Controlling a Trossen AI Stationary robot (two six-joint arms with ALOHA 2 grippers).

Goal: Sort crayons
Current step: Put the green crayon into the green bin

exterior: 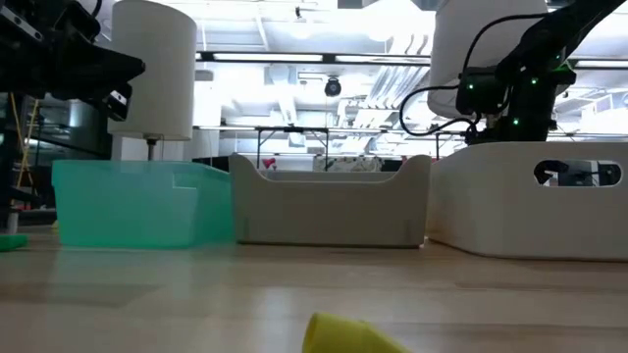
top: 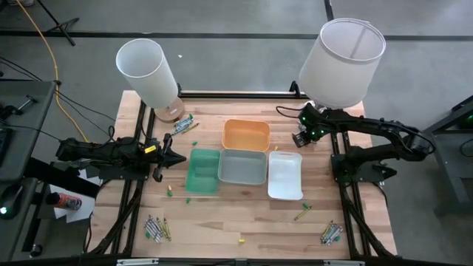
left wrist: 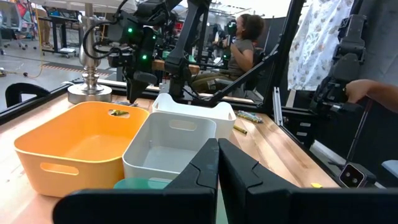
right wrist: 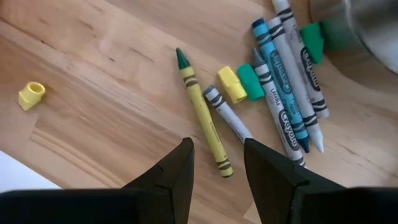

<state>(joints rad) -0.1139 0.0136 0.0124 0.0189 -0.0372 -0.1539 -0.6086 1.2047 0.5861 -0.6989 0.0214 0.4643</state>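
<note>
Left gripper (top: 179, 158) hovers near the table's left edge, just left of the green tray (top: 202, 171); fingers pressed together, holding nothing. Right gripper (top: 298, 138) sits toward the far right, beside the orange tray (top: 246, 134); fingers (right wrist: 171, 171) spread, empty, above loose crayons (right wrist: 205, 121). More crayons lie by the far edge next to the lamp base (top: 170, 112), and in clusters at the near left (top: 157, 228) and near right (top: 331, 233) corners. Grey tray (top: 242, 167) and white tray (top: 285, 175) hold the centre
</note>
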